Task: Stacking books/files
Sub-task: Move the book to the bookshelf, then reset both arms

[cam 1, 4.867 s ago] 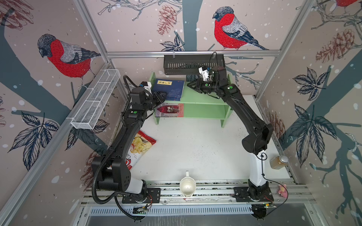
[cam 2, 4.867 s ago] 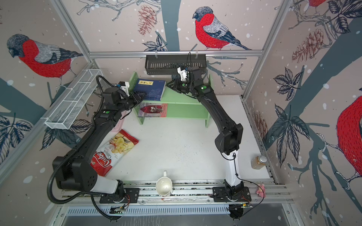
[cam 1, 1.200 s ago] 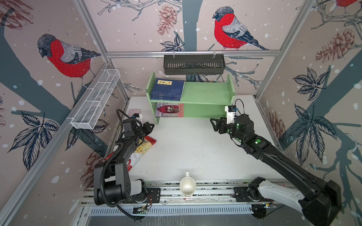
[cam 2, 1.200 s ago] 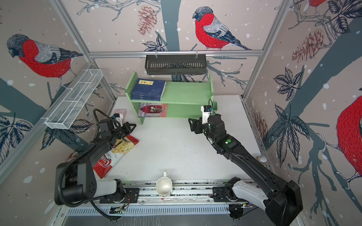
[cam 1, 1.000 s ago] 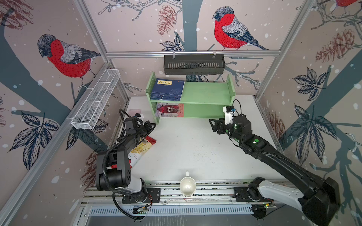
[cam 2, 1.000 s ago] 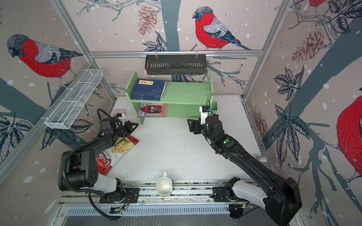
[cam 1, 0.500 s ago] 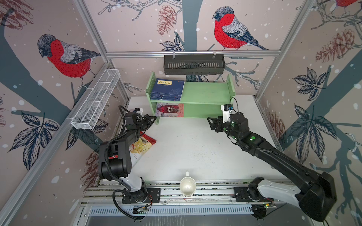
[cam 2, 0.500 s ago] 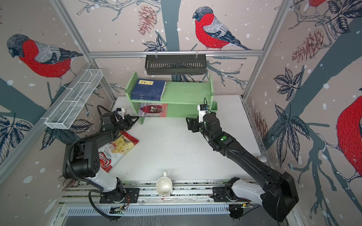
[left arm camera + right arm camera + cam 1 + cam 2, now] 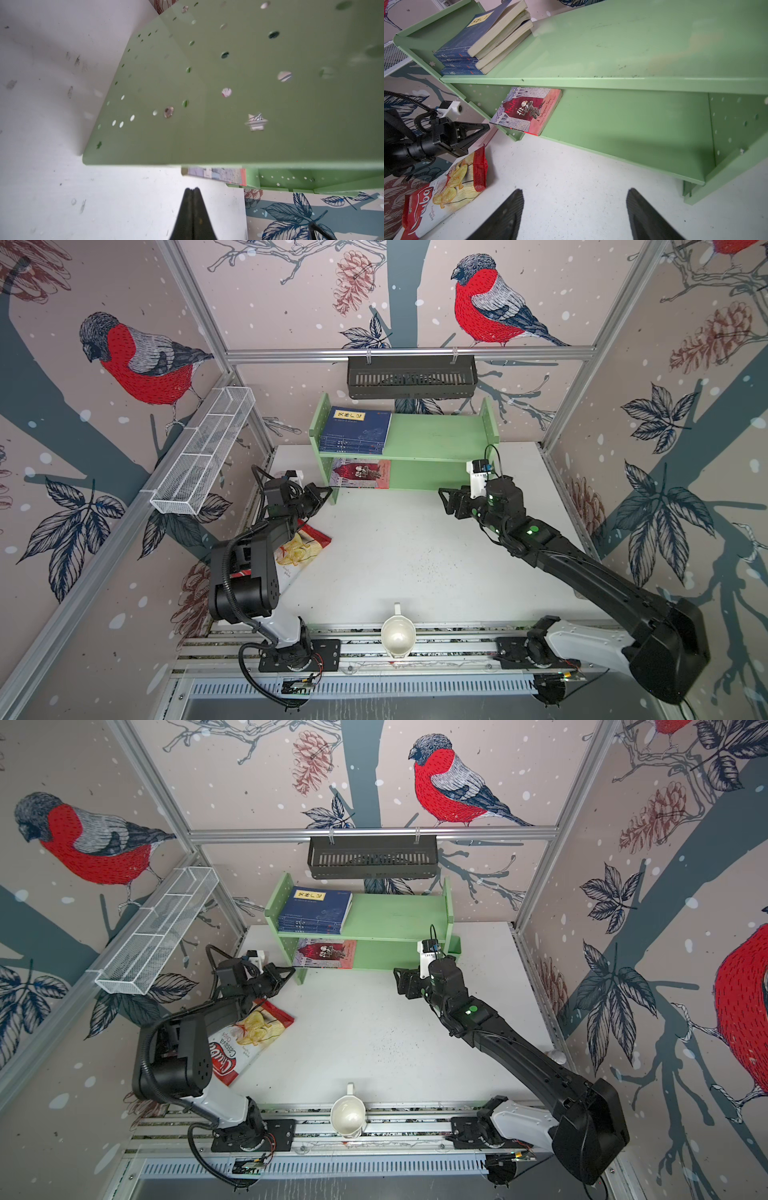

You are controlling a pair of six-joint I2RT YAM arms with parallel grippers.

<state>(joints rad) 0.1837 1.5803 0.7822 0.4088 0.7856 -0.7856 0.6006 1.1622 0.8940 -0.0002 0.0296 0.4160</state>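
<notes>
Navy books [image 9: 357, 429]: four stacked flat at one end of the green shelf [image 9: 436, 435], on the upper board; the top cover is curling up at its open edge.
Pink-and-red book [image 9: 527, 110]: flat on the lower board under that stack, a front corner just past the lip.
Left gripper [image 9: 192, 189]: fingers pressed together, holding nothing, tips just beside the shelf's side panel.
Right gripper [image 9: 575, 190]: fingers spread wide and empty, above the table facing the lower board, well apart from the book.
Step, as judged: fetch the lower book up to the stack.
Method: pinch the overhanging corner, draw it out low under the upper board, then lay it square.
Caution: the light shelf may slide; steady it.
</notes>
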